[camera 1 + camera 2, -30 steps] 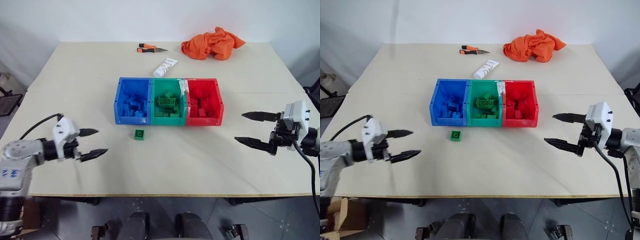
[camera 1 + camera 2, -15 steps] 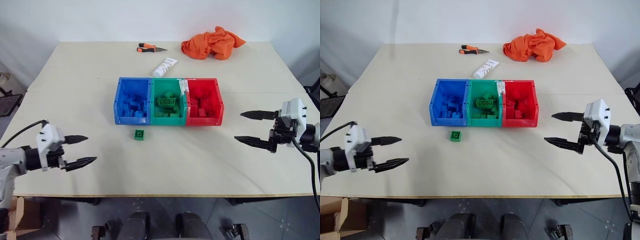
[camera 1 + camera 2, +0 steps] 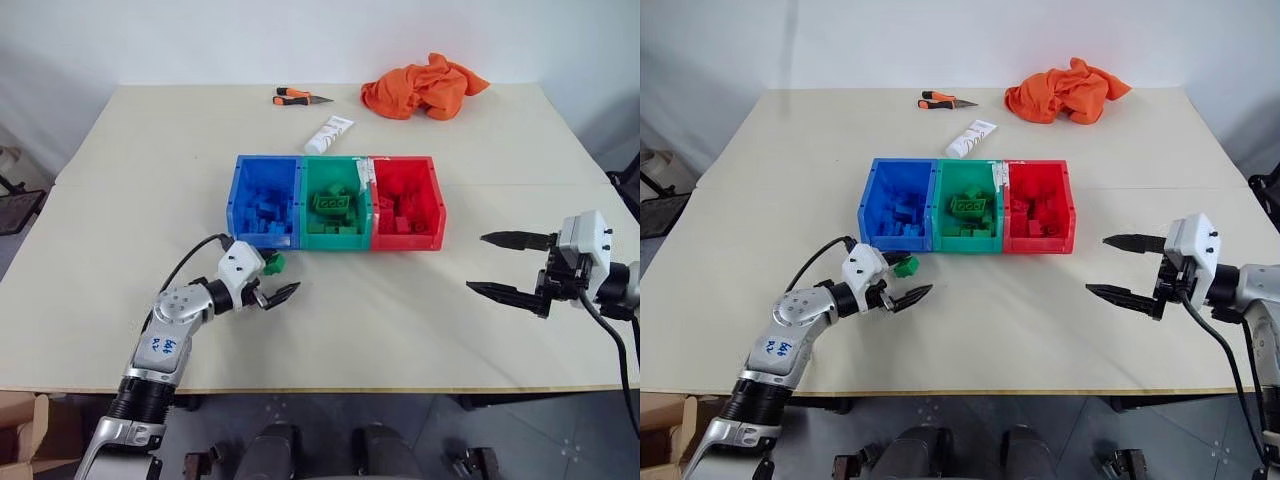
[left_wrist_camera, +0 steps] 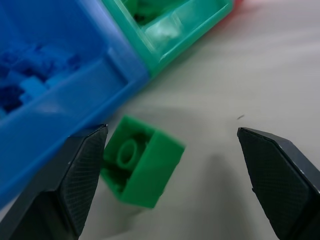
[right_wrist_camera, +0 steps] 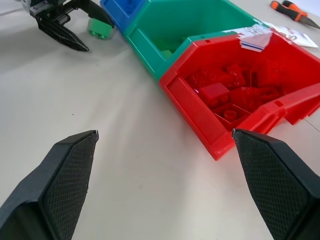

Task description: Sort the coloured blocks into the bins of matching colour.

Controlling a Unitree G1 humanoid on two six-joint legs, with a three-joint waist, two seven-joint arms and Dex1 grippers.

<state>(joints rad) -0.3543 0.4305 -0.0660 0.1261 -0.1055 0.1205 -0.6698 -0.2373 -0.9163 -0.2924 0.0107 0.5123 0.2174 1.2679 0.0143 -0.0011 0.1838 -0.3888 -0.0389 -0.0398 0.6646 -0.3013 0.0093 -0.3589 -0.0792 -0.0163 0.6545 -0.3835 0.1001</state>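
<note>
Straddling green brick (image 4: 140, 160) beside blue bin (image 3: 236, 215), left jaws released; right jaws released.

Orange cloth (image 3: 425, 86), cutter (image 3: 303, 97), tube (image 3: 329, 134)

The left forearm (image 3: 160, 347) carries a small blue handwritten mark on its grey casing; it looks like a few digits or letters, but they are too small to make out. The white tube (image 3: 329, 134) on the worktop (image 3: 420, 320) has dark print along its side, also too small to read. A white label (image 5: 255, 39) on the rim between the green and red bins shows no legible writing.
</note>
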